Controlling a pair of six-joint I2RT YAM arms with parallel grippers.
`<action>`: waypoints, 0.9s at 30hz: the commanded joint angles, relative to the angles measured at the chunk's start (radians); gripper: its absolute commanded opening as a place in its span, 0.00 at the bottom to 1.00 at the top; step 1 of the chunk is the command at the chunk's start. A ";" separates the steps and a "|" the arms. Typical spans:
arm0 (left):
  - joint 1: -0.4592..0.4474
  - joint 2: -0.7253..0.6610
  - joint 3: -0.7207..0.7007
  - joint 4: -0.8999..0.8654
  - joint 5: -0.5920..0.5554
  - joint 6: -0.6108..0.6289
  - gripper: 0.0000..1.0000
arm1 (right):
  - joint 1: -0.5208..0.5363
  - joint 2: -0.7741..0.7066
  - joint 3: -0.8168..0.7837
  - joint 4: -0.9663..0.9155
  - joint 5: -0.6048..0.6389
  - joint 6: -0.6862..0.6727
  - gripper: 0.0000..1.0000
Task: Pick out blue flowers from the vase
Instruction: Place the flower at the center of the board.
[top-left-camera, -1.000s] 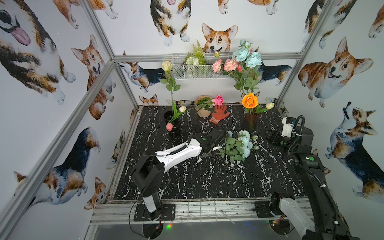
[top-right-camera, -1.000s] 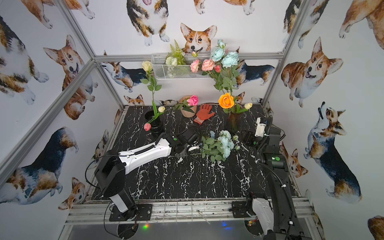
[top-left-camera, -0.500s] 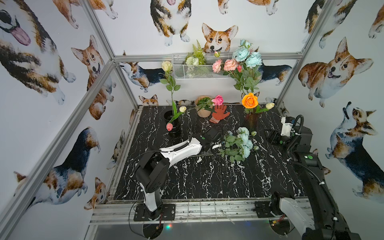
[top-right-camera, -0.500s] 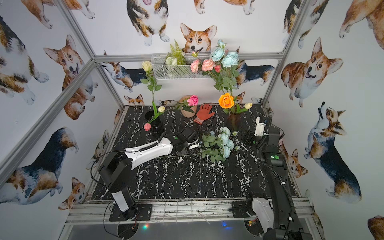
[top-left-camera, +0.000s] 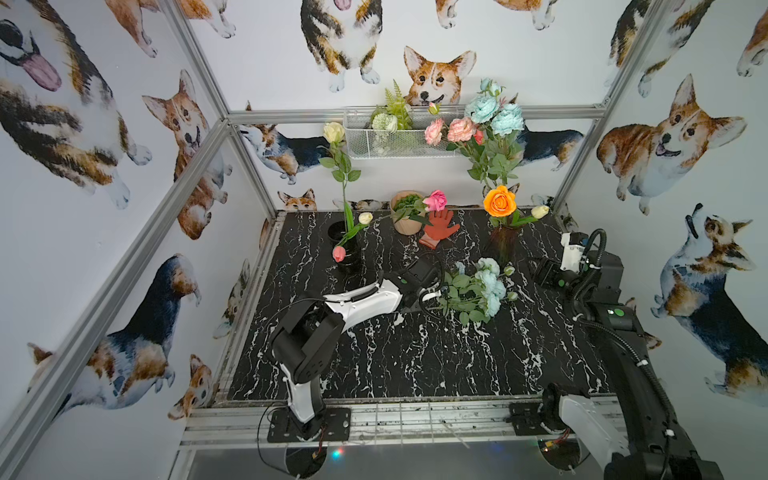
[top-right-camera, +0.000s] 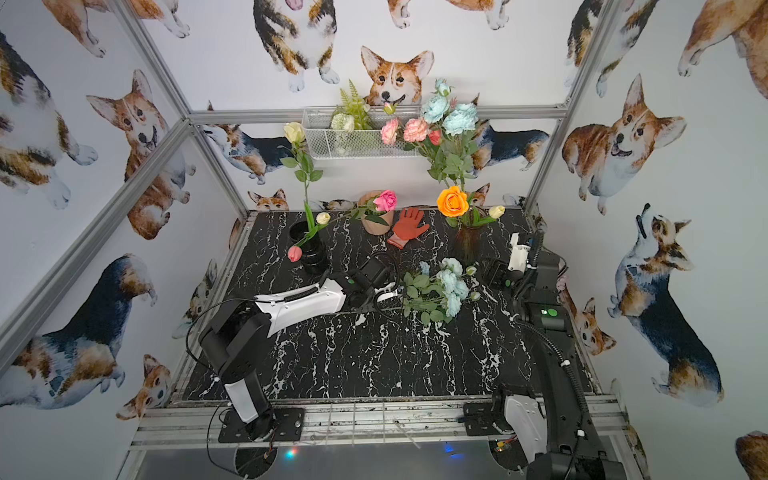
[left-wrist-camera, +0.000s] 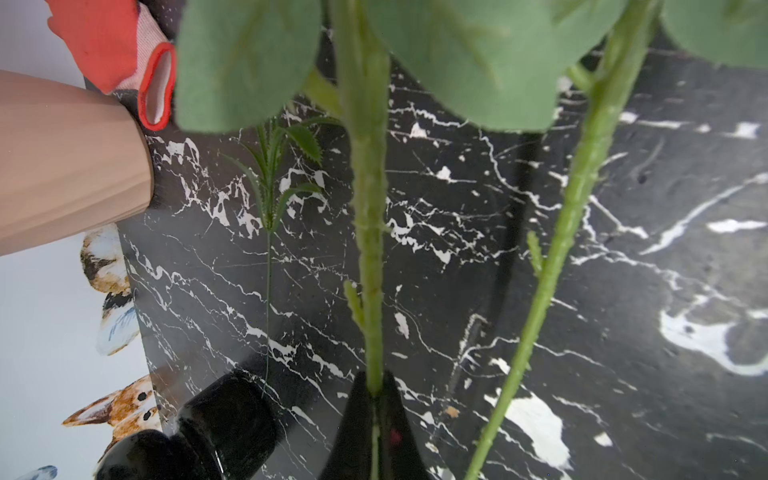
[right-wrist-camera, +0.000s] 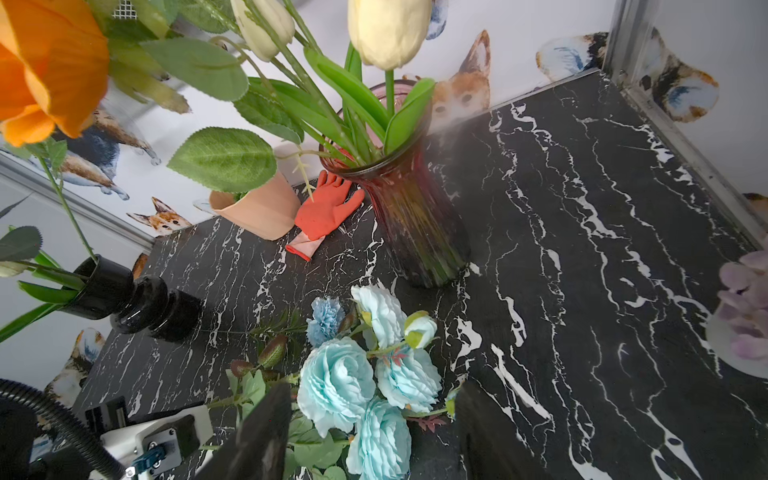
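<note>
Corgi-print walls around a black marble desk (top-left-camera: 415, 353). Had the left pincer (left-wrist-camera: 374, 399) pinched together on one green stem (left-wrist-camera: 368, 249) of an aqua-blue spray (top-left-camera: 488, 286), blooms out low over the desk, near the dark red glass vase (top-left-camera: 500, 245); could not tell whether resting. Had the right pincer (right-wrist-camera: 372, 390) spread apart and empty, near those blooms. Spotted a periwinkle bloom (right-wrist-camera: 325, 320) just beside them.

Risked a slip or twist: thin stem, narrow grip, heavy heads far out, second stem (left-wrist-camera: 582, 187) loose alongside.

Counted more aqua-blue blooms (top-left-camera: 496, 114) high in the vase, touching pink blooms (top-left-camera: 449, 131), with an orange rose (top-left-camera: 498, 201) and cream tulip (top-left-camera: 539, 212) leaning below; likely to drag those or tip the vase on a pull. Farther off: red glove (top-left-camera: 440, 228), tan pot (top-left-camera: 407, 218), black vase (top-left-camera: 345, 245).
</note>
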 joint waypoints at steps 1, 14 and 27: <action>0.004 0.013 0.014 0.035 0.011 0.049 0.00 | 0.001 0.000 0.001 0.043 -0.010 0.009 0.65; 0.012 0.006 0.011 0.063 -0.016 0.092 0.29 | 0.000 -0.001 0.009 0.040 -0.021 0.010 0.65; 0.017 -0.099 -0.007 0.110 -0.018 0.049 0.46 | 0.002 0.014 0.048 0.040 -0.045 0.018 0.65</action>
